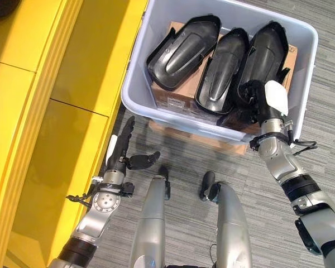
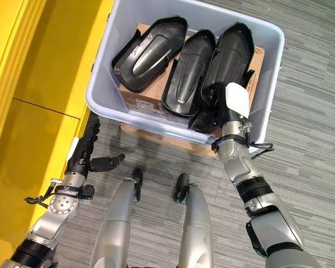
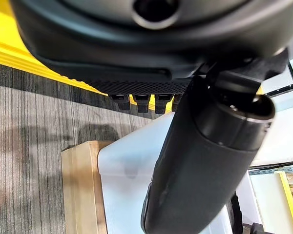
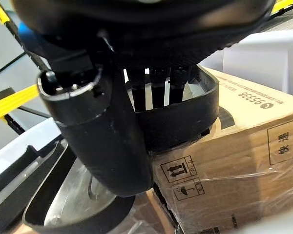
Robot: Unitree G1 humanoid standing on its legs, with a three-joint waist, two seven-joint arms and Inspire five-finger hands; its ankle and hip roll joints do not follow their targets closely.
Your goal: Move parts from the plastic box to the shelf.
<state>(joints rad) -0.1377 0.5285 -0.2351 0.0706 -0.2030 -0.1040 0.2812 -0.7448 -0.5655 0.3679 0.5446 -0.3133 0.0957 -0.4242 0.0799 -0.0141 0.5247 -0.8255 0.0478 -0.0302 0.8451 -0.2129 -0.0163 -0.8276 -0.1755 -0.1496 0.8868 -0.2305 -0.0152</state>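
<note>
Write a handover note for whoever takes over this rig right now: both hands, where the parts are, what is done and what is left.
Right hand: reaching into the plastic box, fingers and thumb closing round the near end of the rightmost black part; not lifted yet.
Left hand: open and idle over the floor beside the yellow shelf, holding nothing.
Parts: three black parts lie side by side on a cardboard carton inside the box, namely the left part, the middle part and the one being gripped.
Done: no part has left the box.
Left: lift the gripped part, carry it to the shelf, then move the other two.
</note>
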